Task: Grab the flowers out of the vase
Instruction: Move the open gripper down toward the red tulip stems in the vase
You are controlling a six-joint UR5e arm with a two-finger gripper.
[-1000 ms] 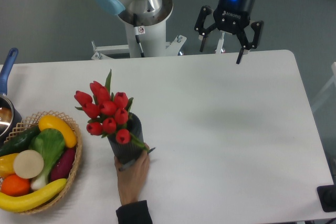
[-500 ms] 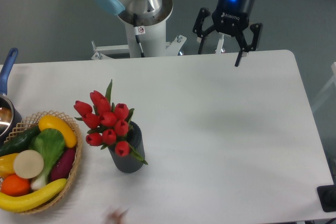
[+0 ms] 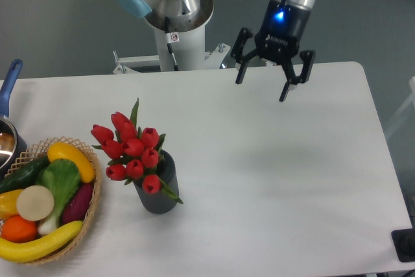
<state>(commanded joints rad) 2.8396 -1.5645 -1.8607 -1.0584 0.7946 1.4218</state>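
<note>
Flowers (image 3: 131, 148): roughly 9 glossy red tulip buds, rounded and closed, with green leaves and 1 long leaf poking up behind; bunched wider than the container, leaning toward the left. Standing in vase (image 3: 160, 194), 1 dark grey cylinder with fine ribbing and a thick rim, upright on white table (image 3: 279, 186), front-left area. Just beside, at left edge: 1 woven wicker basket (image 3: 93, 200), round, loaded with smooth plastic-looking produce: 2 yellow curved pieces, 1 orange ball, 1 pale round slice, 1 green leafy piece, 1 dark green long piece, 1 purple piece. Beyond the basket, partly cut off: 1 dark pot with blue handle (image 3: 10, 84). Gripper (image 3: 271, 84): black, 2 fingers spread wide, holding nothing, hanging above the table's far edge, tilted slightly, blue light glowing on the wrist; well apart from the flowers, up and to the right of them. Arm base (image 3: 174, 27): white-grey column behind the table, pale blue cap at the joint.
</note>
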